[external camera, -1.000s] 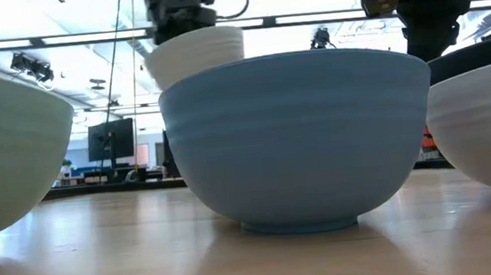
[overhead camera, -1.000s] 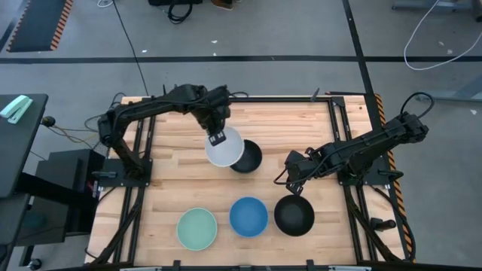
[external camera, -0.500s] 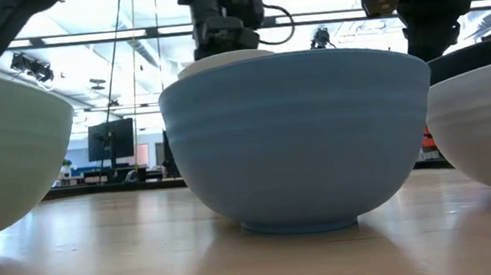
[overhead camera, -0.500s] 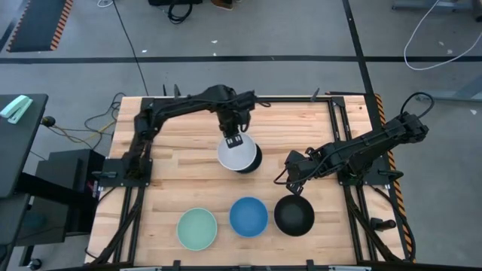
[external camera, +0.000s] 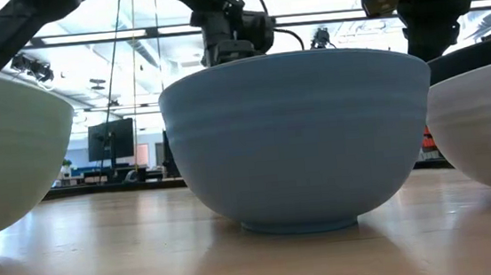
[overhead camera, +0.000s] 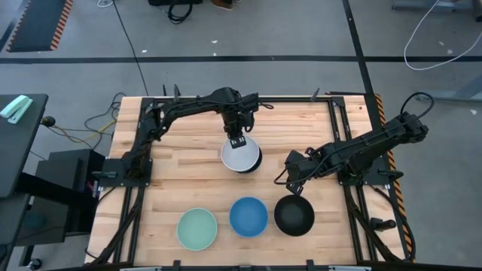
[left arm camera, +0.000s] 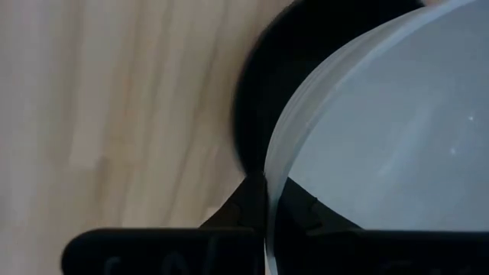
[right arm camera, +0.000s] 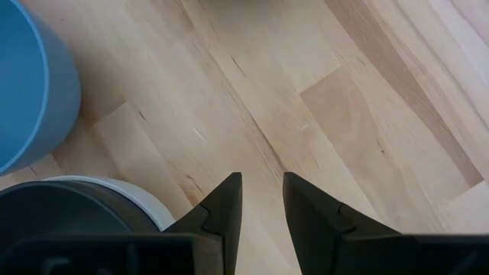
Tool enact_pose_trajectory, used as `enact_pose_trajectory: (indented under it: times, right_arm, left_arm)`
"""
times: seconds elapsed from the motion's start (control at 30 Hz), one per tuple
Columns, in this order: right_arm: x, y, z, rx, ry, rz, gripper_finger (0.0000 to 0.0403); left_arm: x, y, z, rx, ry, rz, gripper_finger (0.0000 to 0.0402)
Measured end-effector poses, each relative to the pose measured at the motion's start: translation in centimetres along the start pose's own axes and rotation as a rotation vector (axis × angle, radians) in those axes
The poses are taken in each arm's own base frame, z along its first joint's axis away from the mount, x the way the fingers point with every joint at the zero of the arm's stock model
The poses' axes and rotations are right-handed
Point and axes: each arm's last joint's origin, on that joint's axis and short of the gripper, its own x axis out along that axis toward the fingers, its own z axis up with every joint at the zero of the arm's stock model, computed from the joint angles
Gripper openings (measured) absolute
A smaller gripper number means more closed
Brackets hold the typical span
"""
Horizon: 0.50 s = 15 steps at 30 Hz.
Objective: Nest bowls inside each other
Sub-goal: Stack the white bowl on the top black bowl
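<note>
Left gripper: we see it just above centre in the high view, pinched narrow on the rim of a white bowl – the wrist view shows the rim between its fingers.
White bowl: it sits over a black bowl at mid-frame, whose dark edge peeks out on the right; we cannot tell whether it is fully seated.
Right gripper: fingers a little apart, holding nothing, hovering at centre right above the white bowl with a black bowl nested in it.
Front row: mint green bowl, blue bowl and that nested pair along the lower middle, the three standing apart.
Risk: we judge that letting go off-centre could leave the white bowl tilted – or drag it back out as the fingers lift.
Risk, second: a sideways nudge could slide the black bowl across the wooden table.
</note>
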Motion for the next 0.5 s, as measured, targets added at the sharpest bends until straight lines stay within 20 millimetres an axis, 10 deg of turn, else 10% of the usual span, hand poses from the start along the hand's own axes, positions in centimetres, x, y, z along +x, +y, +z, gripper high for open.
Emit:
enact_pose_trajectory:
  times: [0.5]
  right_arm:
    - [0.0, 0.0, 0.0, -0.001, -0.005, -0.004, 0.0105]
  left_arm:
    - [3.3, -1.9, 0.4, 0.051, 0.101, 0.036, 0.001]
